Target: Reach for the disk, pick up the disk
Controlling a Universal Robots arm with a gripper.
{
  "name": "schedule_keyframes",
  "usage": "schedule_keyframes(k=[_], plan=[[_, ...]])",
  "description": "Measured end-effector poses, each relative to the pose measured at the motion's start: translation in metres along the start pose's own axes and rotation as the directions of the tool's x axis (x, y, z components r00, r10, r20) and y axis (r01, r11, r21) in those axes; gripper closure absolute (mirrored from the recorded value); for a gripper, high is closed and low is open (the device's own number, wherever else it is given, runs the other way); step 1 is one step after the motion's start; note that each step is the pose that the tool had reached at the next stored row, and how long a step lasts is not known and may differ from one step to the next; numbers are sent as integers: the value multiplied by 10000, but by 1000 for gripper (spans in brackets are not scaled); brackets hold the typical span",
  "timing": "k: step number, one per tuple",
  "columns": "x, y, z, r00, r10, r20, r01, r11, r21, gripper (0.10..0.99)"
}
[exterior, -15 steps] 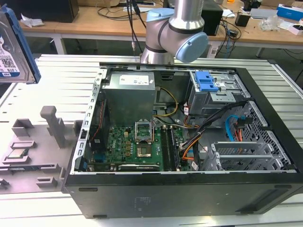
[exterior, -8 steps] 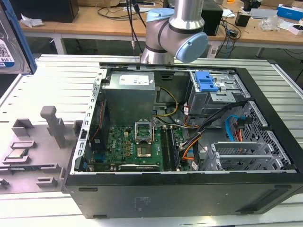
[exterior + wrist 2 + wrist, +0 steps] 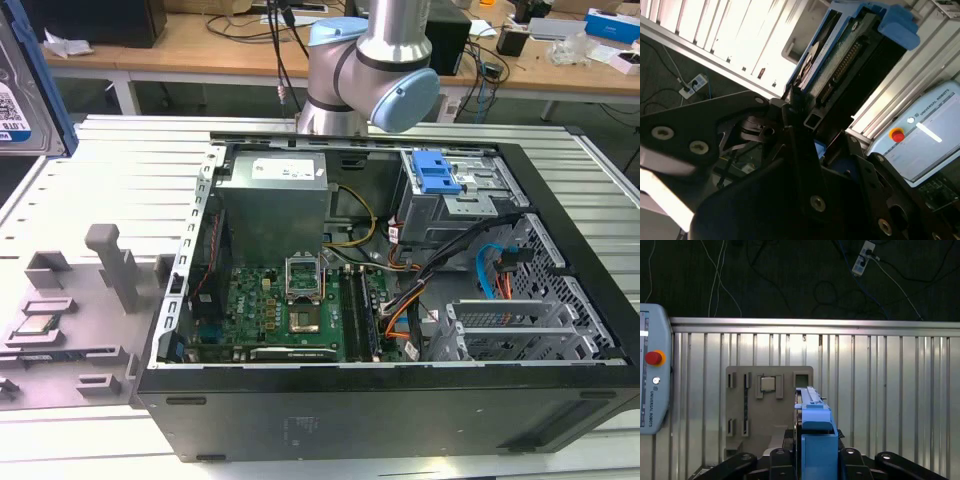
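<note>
Black links of the tool [image 3: 815, 436] sit nearest in the first wrist view. They are clamped on the disk [image 3: 812, 405], which stands on edge between them with a blue rail facing the camera. In the second wrist view the disk [image 3: 840, 55] shows its connector edge beyond the same grip.

Farther off, a grey holder [image 3: 747, 405] carrying a small chip [image 3: 767, 384] lies on the slatted table [image 3: 890, 400].

At the upper left of the exterior view, the disk [image 3: 18, 85] hangs above the table [image 3: 100, 180], well apart from the open computer case [image 3: 350, 410].

The pickup looks made. The grip appears to bear on the broad faces, so doing it well means moderate, even pressure, with the disk upright so it cannot pivot.
</note>
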State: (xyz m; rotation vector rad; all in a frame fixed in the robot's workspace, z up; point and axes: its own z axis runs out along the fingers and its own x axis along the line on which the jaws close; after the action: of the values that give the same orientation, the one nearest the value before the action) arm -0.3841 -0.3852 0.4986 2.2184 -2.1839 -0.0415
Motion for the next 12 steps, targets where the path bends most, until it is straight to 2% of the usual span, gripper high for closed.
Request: schedule_keyframes(k=[6,9,11,12], plan=[[5,-301,-11,10000,1,0,-1,10000,1,718],[7,-542,-21,10000,2,0,-2,10000,-1,718],[9,-620,-24,10000,1,0,-1,10000,-3,718],[10,-704,-27,10000,0,1,0,10000,-3,718]])
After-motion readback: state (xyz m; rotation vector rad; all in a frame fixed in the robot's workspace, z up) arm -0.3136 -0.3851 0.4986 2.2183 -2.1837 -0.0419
